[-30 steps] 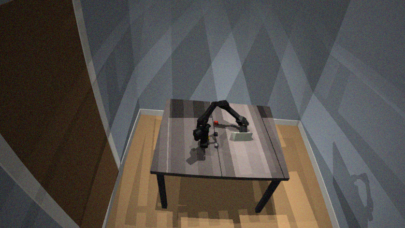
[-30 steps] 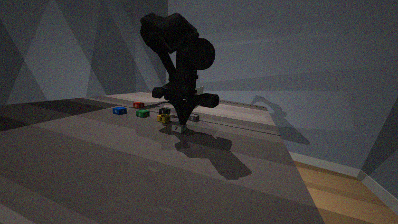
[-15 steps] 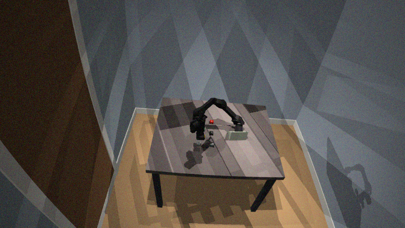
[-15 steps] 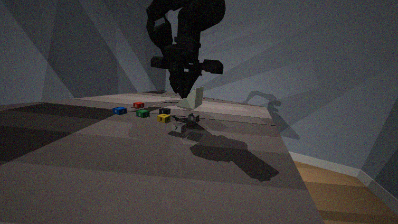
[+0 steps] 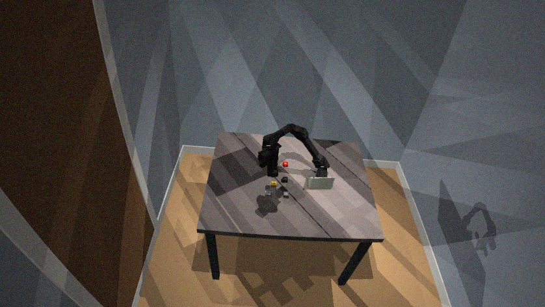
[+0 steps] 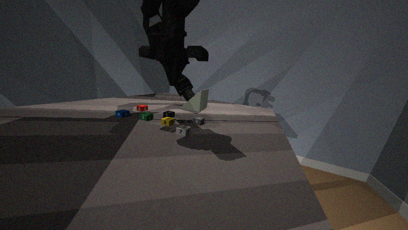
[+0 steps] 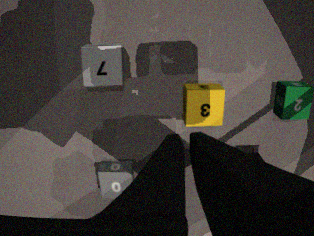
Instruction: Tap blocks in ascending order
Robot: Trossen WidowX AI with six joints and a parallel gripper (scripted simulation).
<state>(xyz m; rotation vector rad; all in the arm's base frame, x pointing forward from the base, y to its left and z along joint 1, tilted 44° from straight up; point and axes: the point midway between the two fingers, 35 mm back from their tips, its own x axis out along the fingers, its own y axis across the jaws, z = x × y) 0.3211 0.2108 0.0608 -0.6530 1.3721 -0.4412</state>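
Note:
My gripper point(image 5: 272, 174) point(image 6: 173, 84) point(image 7: 184, 145) is shut and empty, above the table among the blocks. In the wrist view its tips are just below the yellow block 3 point(image 5: 274, 183) point(image 6: 167, 121) point(image 7: 204, 106). The light grey block 7 point(image 5: 268, 192) point(image 6: 182, 130) point(image 7: 112, 75) is upper left there. The grey block 0 point(image 5: 285, 194) point(image 6: 198, 121) point(image 7: 114, 181) is lower left, partly behind a finger. The green block 2 point(image 6: 146, 116) point(image 7: 293, 100) is at right. A black block point(image 5: 285, 179) point(image 6: 168, 114), red block point(image 5: 285, 164) point(image 6: 142, 108) and blue block point(image 6: 122, 113) have digits I cannot read.
A pale wedge-shaped panel point(image 5: 320, 183) point(image 6: 200, 102) stands on the table point(image 5: 305, 224) point(image 6: 199, 185), in front of the arm's base. The arm arches over the red block's side. Dark shadows of the arm fall across the table and some blocks.

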